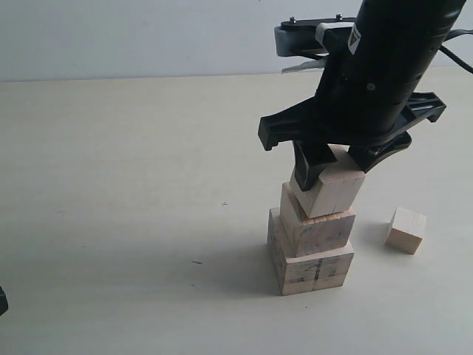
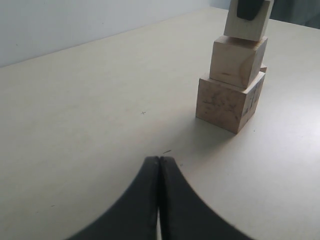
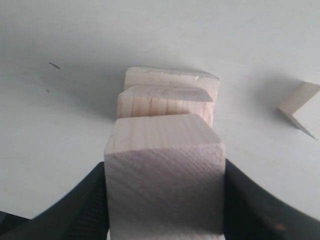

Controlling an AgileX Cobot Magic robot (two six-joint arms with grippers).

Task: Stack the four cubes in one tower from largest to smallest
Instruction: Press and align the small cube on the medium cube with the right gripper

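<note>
In the exterior view the right gripper (image 1: 340, 168) hangs from the upper right of the frame. Its jaws are clamped on the third cube (image 1: 336, 191), one finger on each side. That cube is tilted over the second cube (image 1: 319, 229), right of centre; we cannot tell whether its lower edge rests there or hangs just clear. The arm's black bulk hides part of the held cube's top.

The second cube sits on the largest cube (image 1: 312, 268), which stands on the table (image 1: 111, 185) and shows a dark seam down its front. The smallest cube (image 1: 406, 230) lies alone on the table at the lower right, near the largest cube but apart from it. The right wrist view cuts it off at the frame edge, and the held cube fills much of that picture.

In the left wrist view the left gripper (image 2: 159, 167) has its fingers pressed together on nothing, well apart from the largest cube. A dark sliver (image 1: 2, 302) at the exterior view's lower left edge is too small for us to identify.
</note>
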